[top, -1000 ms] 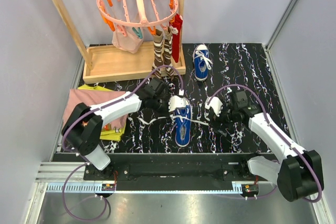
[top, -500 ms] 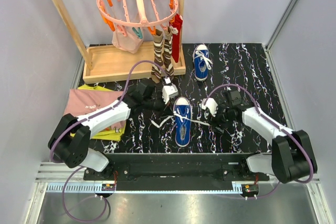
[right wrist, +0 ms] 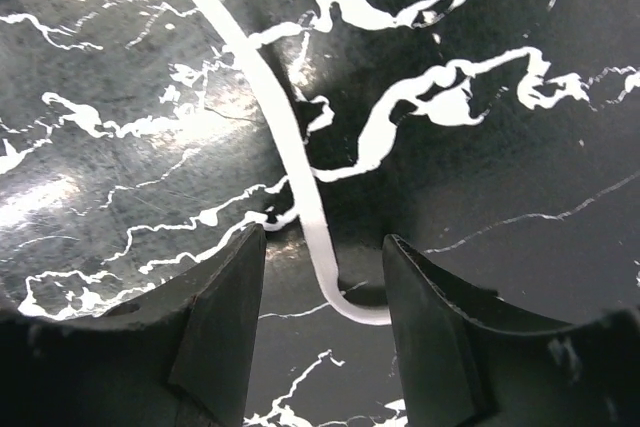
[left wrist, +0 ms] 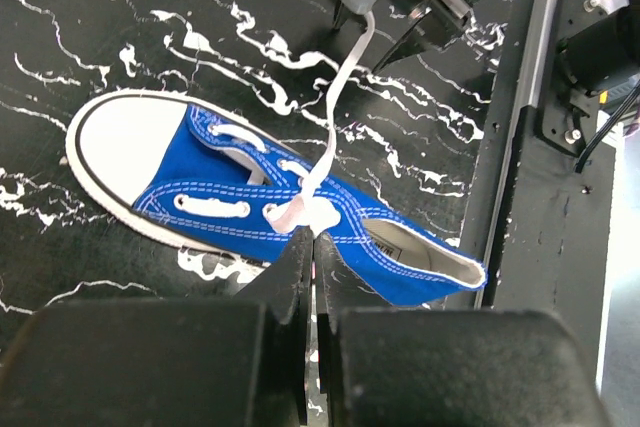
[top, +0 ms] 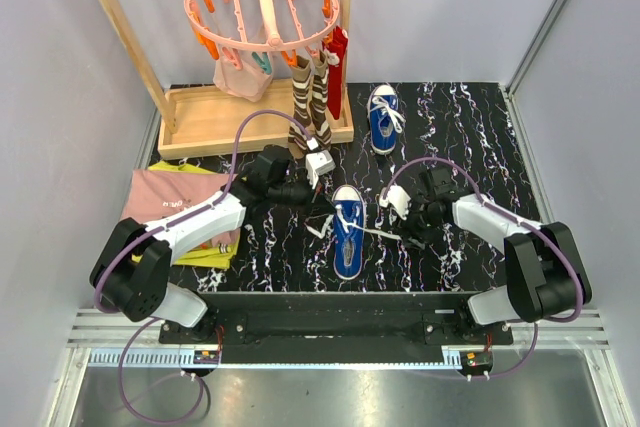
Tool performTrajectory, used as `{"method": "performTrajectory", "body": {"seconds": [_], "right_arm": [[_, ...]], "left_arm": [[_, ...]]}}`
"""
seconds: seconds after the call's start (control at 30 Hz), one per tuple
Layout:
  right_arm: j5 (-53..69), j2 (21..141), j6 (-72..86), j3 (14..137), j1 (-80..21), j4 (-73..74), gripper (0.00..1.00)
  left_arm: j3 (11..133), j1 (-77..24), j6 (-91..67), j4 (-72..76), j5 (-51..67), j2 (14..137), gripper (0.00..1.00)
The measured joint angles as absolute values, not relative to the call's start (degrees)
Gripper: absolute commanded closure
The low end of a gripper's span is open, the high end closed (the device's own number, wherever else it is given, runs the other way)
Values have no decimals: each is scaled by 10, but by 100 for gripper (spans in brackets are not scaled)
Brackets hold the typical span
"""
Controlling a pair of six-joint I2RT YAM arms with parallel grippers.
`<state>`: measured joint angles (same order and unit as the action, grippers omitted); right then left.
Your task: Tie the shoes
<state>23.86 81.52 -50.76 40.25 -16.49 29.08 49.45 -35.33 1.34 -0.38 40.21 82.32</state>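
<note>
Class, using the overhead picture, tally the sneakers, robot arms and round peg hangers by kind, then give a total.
Blue sneakers: 2
Robot arms: 2
Pink peg hanger: 1
Total: 5

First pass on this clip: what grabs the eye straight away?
A blue sneaker lies mid-scene on the black mat, its white lace stretched toward the right gripper, whose jaws stand open around the lace's end. The left gripper is pinched shut on the lace at the shoe's throat. Behind, a pink peg hanger hangs from a wooden frame, a second sneaker beside its base.
</note>
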Motion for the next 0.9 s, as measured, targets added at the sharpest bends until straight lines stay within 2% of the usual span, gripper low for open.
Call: {"method": "performTrajectory", "body": {"seconds": [0.07, 0.17, 0.47, 0.9], "right_arm": [[230, 815, -508, 402, -165, 290, 34], [217, 802, -505, 402, -165, 293, 32], [204, 708, -498, 403, -161, 328, 34], [208, 816, -528, 413, -161, 337, 43]], "left_arm": [[495, -353, 10, 2, 406, 823, 100], [495, -353, 8, 9, 409, 823, 100], [494, -353, 6, 15, 419, 823, 100], [494, -353, 10, 14, 421, 827, 100]]}}
